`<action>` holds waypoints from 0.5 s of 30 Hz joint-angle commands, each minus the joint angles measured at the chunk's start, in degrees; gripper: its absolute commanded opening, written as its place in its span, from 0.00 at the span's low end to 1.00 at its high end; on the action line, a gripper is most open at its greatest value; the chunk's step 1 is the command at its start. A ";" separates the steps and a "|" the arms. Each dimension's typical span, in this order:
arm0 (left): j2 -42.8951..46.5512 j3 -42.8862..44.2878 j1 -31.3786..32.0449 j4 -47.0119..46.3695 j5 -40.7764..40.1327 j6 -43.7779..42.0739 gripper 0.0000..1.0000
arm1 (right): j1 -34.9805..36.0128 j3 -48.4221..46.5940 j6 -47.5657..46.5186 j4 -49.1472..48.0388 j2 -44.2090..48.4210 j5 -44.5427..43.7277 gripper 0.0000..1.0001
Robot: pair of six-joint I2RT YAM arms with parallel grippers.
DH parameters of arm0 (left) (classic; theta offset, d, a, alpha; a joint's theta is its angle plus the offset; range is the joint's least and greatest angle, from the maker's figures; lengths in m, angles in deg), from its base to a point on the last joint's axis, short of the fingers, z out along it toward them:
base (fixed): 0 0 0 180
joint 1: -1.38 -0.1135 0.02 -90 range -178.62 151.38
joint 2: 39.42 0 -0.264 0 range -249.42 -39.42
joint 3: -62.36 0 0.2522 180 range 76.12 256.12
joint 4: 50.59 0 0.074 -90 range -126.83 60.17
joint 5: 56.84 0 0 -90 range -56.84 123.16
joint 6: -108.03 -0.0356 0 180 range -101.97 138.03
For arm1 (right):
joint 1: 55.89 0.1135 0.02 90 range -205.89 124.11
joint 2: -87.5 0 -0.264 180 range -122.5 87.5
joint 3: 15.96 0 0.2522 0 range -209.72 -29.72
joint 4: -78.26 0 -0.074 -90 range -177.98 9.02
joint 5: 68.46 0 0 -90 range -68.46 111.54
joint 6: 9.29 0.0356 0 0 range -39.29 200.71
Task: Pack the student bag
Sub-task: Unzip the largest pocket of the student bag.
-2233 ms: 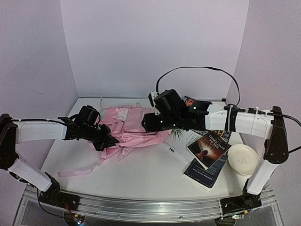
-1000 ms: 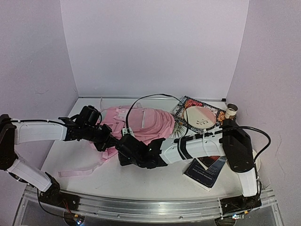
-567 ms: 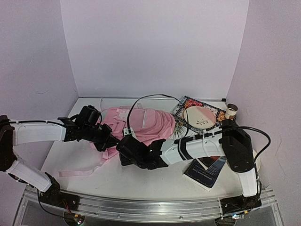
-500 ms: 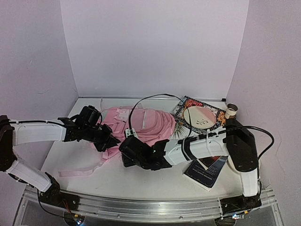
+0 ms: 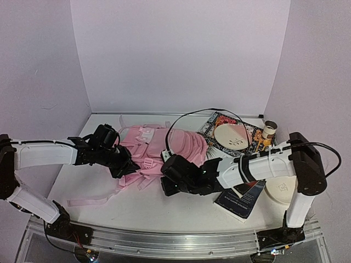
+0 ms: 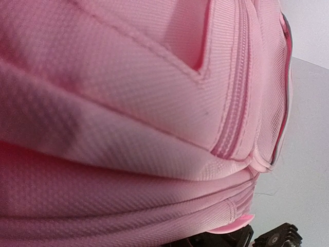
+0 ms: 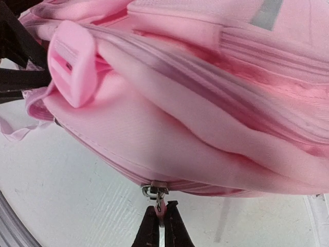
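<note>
The student bag (image 5: 151,149) lies across the middle of the table, pale pink and soft, with a zip along its near edge. My left gripper (image 5: 125,166) is shut on the fabric at the bag's left near corner. In the left wrist view pink fabric (image 6: 128,103) fills most of the picture and hides all but the tips of the jaws. My right gripper (image 7: 161,215) is shut on the small pink zipper pull (image 7: 157,194) at the bag's lower seam, just above the white table. From above, the right gripper (image 5: 165,182) sits at the bag's near edge.
A patterned book (image 5: 248,131) with a pale round disc (image 5: 231,135) on it lies at the back right, next to a small cup (image 5: 268,130). A dark book (image 5: 245,196) and a white plate (image 5: 283,189) lie under the right arm. A pink strap (image 5: 90,196) trails front left.
My right gripper has shut on the zipper pull and moved right along the bag's near edge. The bag's top has stayed much the same. The left arm has held still.
</note>
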 commanded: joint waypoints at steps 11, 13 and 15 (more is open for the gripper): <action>-5.05 7.94 -13.11 16.97 -11.30 -31.24 0.00 | -3.16 1.59 -12.68 14.04 11.68 10.39 0.00; -7.78 10.11 -13.85 20.09 -16.49 -35.86 0.00 | -3.16 -1.00 -14.12 15.46 10.71 13.44 0.00; -10.06 11.75 -15.34 21.52 -21.31 -38.61 0.00 | -2.89 -4.67 -15.56 16.95 8.53 17.28 0.00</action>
